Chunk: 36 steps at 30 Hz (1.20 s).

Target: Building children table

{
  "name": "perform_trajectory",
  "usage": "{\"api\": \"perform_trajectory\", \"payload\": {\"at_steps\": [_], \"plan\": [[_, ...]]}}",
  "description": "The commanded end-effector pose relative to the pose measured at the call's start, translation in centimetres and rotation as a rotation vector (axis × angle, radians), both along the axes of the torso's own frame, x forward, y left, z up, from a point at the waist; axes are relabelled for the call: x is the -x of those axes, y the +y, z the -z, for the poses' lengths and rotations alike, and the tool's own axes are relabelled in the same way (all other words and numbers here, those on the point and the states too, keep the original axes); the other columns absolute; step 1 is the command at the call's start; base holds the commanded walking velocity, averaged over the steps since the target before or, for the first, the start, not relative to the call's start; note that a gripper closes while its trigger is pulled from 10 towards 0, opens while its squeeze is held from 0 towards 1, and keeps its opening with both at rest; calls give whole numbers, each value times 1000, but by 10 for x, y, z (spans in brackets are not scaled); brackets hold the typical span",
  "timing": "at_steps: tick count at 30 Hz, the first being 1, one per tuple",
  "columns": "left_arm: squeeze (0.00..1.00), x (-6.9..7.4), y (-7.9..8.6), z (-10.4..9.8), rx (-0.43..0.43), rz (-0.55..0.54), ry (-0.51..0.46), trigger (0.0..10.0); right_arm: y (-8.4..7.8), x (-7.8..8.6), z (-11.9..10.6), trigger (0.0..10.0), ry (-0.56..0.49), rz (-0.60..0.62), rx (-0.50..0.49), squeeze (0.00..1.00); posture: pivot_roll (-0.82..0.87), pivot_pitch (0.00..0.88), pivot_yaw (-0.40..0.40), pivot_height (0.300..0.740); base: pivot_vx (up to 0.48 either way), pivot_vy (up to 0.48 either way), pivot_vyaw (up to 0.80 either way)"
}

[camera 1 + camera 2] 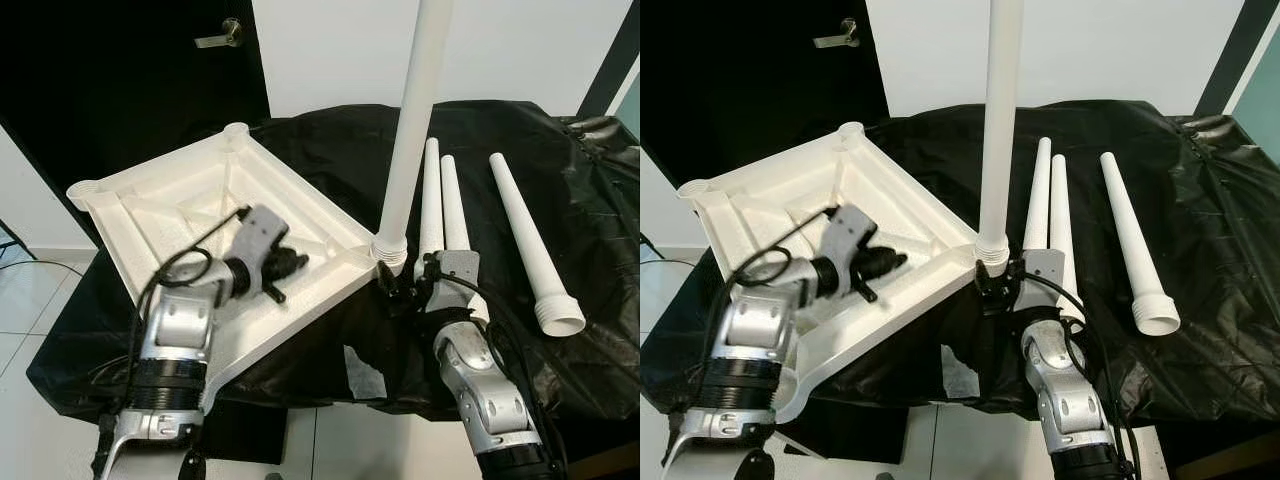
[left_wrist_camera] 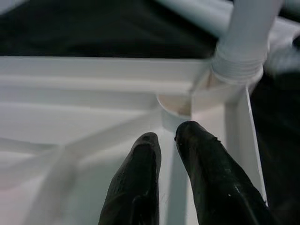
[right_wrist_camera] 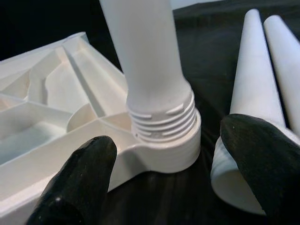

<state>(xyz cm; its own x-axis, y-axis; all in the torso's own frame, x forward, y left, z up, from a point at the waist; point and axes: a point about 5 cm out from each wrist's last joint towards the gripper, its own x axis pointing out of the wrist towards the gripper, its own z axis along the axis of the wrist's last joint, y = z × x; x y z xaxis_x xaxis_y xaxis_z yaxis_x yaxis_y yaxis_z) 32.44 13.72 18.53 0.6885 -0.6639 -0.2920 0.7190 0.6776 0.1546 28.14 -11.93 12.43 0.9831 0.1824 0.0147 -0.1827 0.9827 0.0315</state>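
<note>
A white plastic table top point(image 1: 180, 200) lies underside up on the black cloth, its ribs showing. One white leg point(image 1: 415, 110) stands upright, its threaded end in the near right corner socket point(image 3: 161, 140). Three more legs point(image 1: 525, 240) lie on the cloth to the right, two of them side by side point(image 1: 440, 200). My left gripper point(image 1: 285, 272) is slightly open and empty, hovering low over the inner ribs and pointing toward that corner point(image 2: 187, 101). My right gripper point(image 1: 400, 290) is open at the base of the upright leg, with one finger point(image 3: 84, 168) on each side of the socket, holding nothing.
The black cloth point(image 1: 580, 180) covers the whole work surface and hangs over its front edge. A dark door with a lever handle point(image 1: 220, 38) stands behind on the left, beside a white wall. Pale floor tiles point(image 1: 20, 300) show at the left.
</note>
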Motion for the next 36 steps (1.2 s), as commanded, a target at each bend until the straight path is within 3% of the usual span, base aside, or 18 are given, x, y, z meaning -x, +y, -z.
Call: {"api": "perform_trajectory", "payload": {"at_steps": [1,5,8,14,15,16,20,23,25,30,34,36], "plan": [[0,-4,8,-6,4,-106,-38,10000,5,2,1,10000,11,-23,-2,0,-36,0,49,740,0,0,0],[0,-3,21,-12,-28,-133,-77,10000,11,3,5,10000,47,-57,6,0,-27,0,42,740,0,0,0],[0,-4,39,-10,-105,-201,-90,10000,17,4,11,10000,108,-93,27,0,-18,0,36,740,0,0,0],[0,-3,59,-8,-185,-283,-99,10000,19,2,16,10000,154,-103,50,0,-5,0,25,740,0,0,0],[0,-1,71,-7,-242,-325,-108,10000,20,2,18,10000,170,-112,60,0,8,0,16,740,0,0,0],[0,-1,71,-7,-242,-325,-108,10000,20,2,18,10000,170,-112,60,0,8,0,16,740,0,0,0],[0,2,96,-5,-382,-428,-121,10000,22,-1,23,10000,222,-106,75,0,26,0,4,740,0,0,0],[0,3,99,-3,-410,-439,-119,10000,22,-2,23,10000,230,-106,74,0,29,0,1,740,0,0,0],[0,8,106,1,-473,-453,-114,10000,23,-4,23,10000,235,-108,77,0,37,0,-6,740,0,0,0],[0,12,112,1,-501,-460,-110,10000,26,-5,23,10000,242,-125,86,0,41,0,-9,740,0,0,0],[0,23,124,-1,-597,-434,-87,10000,29,-7,21,10000,233,-119,95,0,46,0,-10,740,0,0,0],[0,32,128,0,-694,-367,-68,10000,29,-9,23,10000,254,-103,104,0,52,0,-9,740,0,0,0]]}}
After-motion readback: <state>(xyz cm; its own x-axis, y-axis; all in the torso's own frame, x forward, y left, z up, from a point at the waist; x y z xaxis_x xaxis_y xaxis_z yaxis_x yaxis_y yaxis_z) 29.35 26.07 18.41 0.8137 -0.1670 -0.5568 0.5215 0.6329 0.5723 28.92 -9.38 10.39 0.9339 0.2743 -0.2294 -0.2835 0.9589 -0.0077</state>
